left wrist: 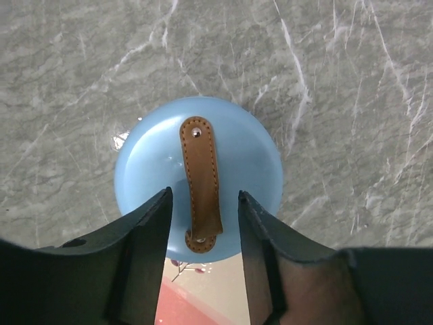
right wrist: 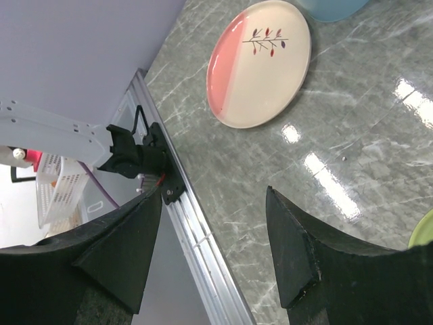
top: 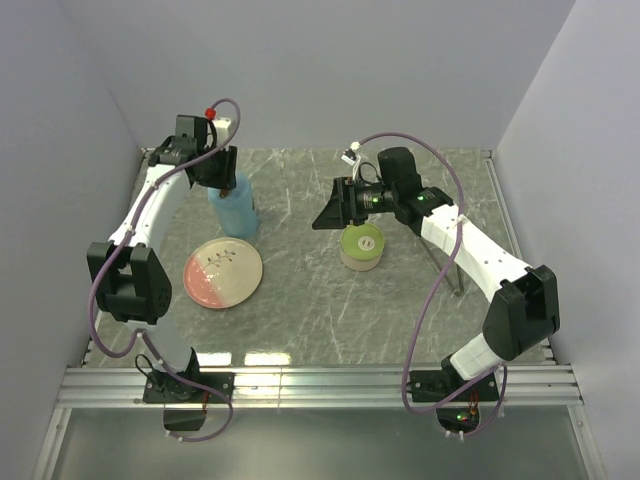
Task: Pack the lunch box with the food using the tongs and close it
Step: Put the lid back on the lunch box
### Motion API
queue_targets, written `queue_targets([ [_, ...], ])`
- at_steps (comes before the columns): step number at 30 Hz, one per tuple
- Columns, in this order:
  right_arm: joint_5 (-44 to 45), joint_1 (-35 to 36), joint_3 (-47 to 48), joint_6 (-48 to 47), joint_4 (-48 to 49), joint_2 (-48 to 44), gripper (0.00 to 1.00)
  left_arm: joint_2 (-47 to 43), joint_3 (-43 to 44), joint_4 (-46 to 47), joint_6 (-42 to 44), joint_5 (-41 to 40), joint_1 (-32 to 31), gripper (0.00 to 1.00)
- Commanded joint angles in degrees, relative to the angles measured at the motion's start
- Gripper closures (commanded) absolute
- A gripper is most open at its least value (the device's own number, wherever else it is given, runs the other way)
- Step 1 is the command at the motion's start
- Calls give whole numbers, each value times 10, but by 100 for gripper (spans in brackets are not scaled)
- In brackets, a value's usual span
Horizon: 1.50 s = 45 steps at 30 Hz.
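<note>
Plainly a job for the strap, not the dome

The blue lunch box point(top: 233, 205) stands at the far left of the worktop point(top: 300, 320), just beyond the plate point(top: 223, 272). Its lid point(left wrist: 149, 156) looks like hard, glossy plastic, rounded and probably slippery. I'd take it by the brown leather strap point(left wrist: 201, 169) across the top, which should be soft and give a little.

The left gripper point(left wrist: 203, 195) hangs right over it, fingers spread either side of the strap with a gap on both sides, pinching nothing. The right gripper point(right wrist: 215, 196) is spread and empty too, near the green-topped pot point(top: 360, 247).

The tongs point(top: 450, 275) lie flat, part-hidden under the right forearm. They look like thin, springy steel, light and awkward to lift.

Count: one blue box, one pot, one plate, one pair of tongs, no food in sight.
</note>
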Motion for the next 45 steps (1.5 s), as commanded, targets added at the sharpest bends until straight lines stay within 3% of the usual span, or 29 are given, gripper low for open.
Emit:
queue_targets([
  [1,-8,-4,20,-9,2,0,30,4,70,-27,14,0,2,49],
  [3,-9,-4,25,-12,-3,1,30,13,103,-48,17,3,2,44],
  [8,-11,-3,30,-14,-8,5,30,22,115,-64,15,3,2,43],
  [16,-11,-4,31,-21,-14,7,30,46,82,-77,18,2,1,46],
  [23,-9,-3,32,-22,-17,9,30,81,40,-97,34,-14,1,42],
  [45,-9,-4,47,-28,-34,20,30,46,-69,-85,51,-41,-6,40],
])
